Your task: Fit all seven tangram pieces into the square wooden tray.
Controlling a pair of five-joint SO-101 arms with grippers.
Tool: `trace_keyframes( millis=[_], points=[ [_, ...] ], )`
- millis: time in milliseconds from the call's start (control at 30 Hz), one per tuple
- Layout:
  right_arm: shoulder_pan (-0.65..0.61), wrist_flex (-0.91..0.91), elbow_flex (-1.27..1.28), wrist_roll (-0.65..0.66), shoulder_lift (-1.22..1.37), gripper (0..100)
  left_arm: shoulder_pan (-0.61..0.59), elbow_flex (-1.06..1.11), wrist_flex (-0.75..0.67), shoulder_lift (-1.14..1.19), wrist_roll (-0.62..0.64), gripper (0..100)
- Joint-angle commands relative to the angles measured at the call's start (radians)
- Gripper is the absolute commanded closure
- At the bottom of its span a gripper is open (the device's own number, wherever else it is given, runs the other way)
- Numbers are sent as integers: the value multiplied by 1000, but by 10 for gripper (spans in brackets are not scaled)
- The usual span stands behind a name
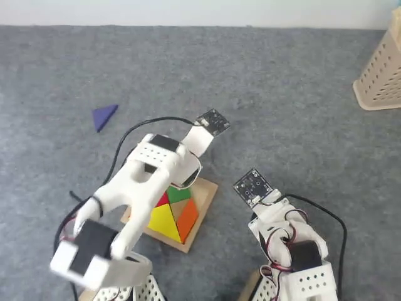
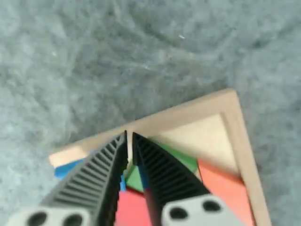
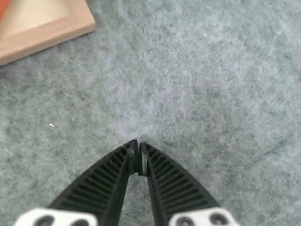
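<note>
Grey fabric covers the tabletop (image 1: 282, 94), and on it the square wooden tray (image 2: 188, 112) lies under my left end effector (image 2: 128, 137), which is closed on nothing, its tips above the tray's rim. Inside the tray sit a green piece (image 2: 183, 160), a red piece (image 2: 134, 207), an orange piece (image 2: 225, 186), a blue piece (image 2: 70, 168) and a yellow triangle (image 1: 161, 218); one corner shows bare wood. A blue triangle (image 1: 104, 115) lies well apart on the fabric. My right end effector (image 3: 138, 147) is closed too, over bare fabric near a tray corner.

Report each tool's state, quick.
Left tool: closed, gripping nothing, above the wooden tray.
Right tool: closed, empty, above the grey carpet.
</note>
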Motion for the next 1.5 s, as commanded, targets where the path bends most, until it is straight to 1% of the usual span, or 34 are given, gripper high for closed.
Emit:
trace_keyframes(
  millis=[0,133,333,467,667,767,933,1133,1367,1467],
  points=[
    [1,5,18,-6,-15,991,-63,54,20,-236,28,988],
    [1,5,18,-6,-15,991,-163,76,18,-345,32,988],
    [1,5,18,-6,-15,991,-219,104,18,-353,34,988],
    [1,5,18,-6,-15,991,-241,108,12,-285,37,988],
    [1,5,18,-6,-15,991,-245,105,-91,-127,38,988],
    [1,5,18,-6,-15,991,-250,82,-127,-61,75,988],
    [1,5,18,-6,-15,991,-278,4,-130,34,84,988],
    [1,5,18,-6,-15,991,-245,-59,-124,81,78,988],
    [1,5,18,-6,-15,991,-138,-65,-83,81,68,988],
    [1,5,18,-6,-15,991,-137,-68,-84,81,60,988]
  ],
)
